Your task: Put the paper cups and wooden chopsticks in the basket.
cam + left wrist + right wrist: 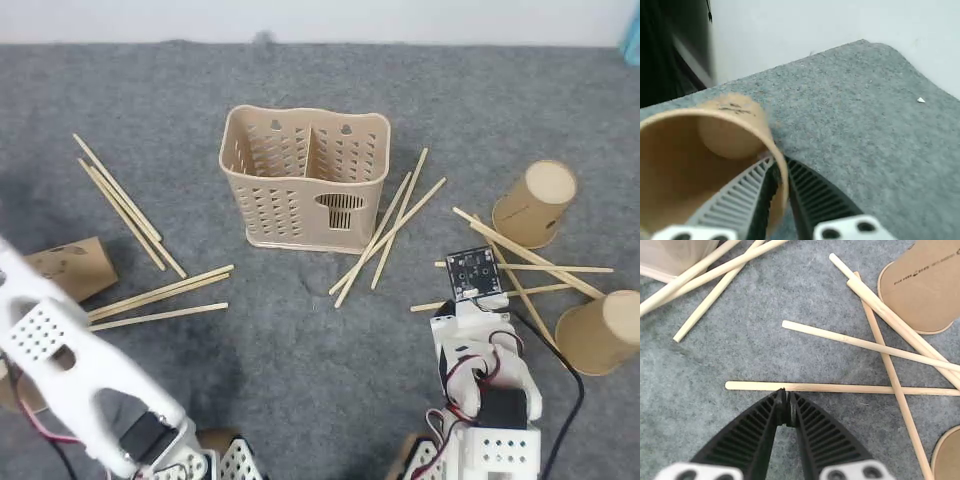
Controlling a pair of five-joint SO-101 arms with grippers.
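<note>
Your left fingers [812, 192] pinch the cup [685, 165] wall, one inside, one outside. Right fingers [757, 427] are pressed together, empty, a chopstick [840, 388] just past their tips.

Bright even light, soft thin shadows under the chopsticks [840, 388]

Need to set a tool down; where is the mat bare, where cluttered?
Bare: behind the basket to the mat's far edge, and the strip before it, between the left chopsticks and right arm. Crowded: crossed chopsticks and two cups at right.
</note>
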